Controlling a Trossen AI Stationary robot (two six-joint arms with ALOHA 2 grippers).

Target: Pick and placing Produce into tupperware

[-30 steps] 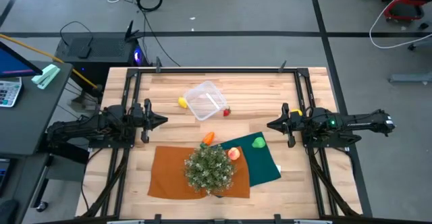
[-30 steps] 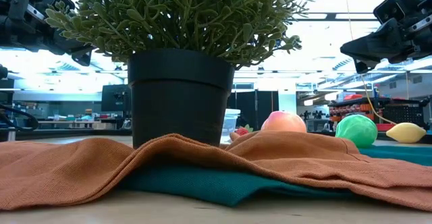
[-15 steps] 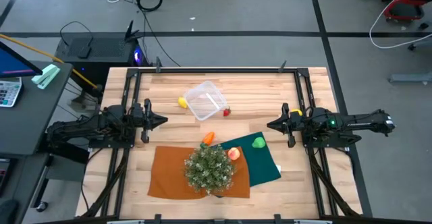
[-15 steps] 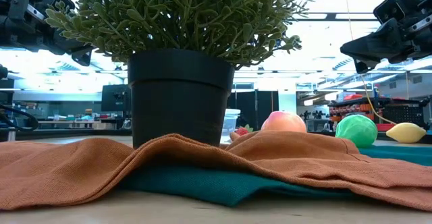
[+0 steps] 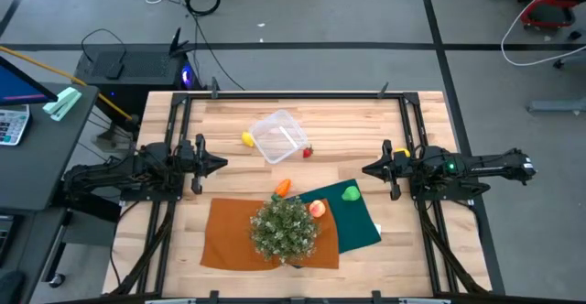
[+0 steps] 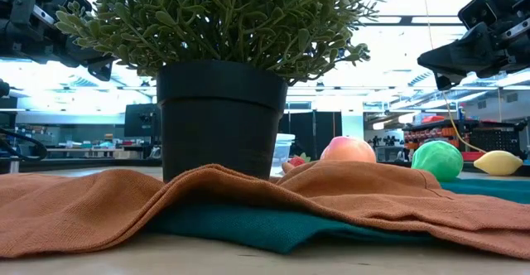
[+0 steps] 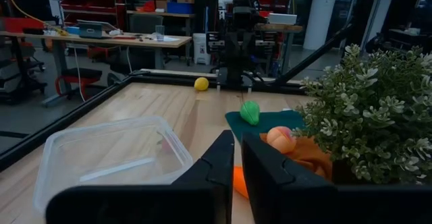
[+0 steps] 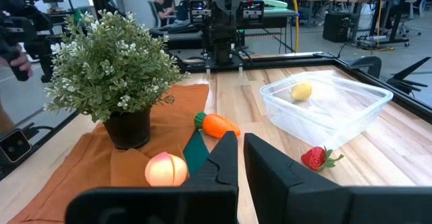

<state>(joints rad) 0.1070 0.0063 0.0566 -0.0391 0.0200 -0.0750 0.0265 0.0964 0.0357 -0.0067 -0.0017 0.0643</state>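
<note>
The clear tupperware (image 5: 277, 136) stands at the table's far middle with nothing in it. A yellow fruit (image 5: 247, 139) lies at its left and a strawberry (image 5: 308, 152) at its right. A peach (image 5: 317, 208) and a green fruit (image 5: 351, 193) lie on the cloths, a carrot mostly on the bare table at their far edge. A second yellow fruit (image 6: 498, 162) lies near the right arm. My left gripper (image 5: 222, 164) hangs shut above the table, left of the tupperware. My right gripper (image 5: 364, 168) hangs shut to its right. Both are empty.
A bushy potted plant (image 5: 285, 228) stands on an orange cloth (image 5: 229, 235) at the near middle. A dark green cloth (image 5: 359, 223) lies beside it. Black frame rails (image 5: 174, 130) run along the table's sides. A person (image 8: 13, 45) shows beyond the table.
</note>
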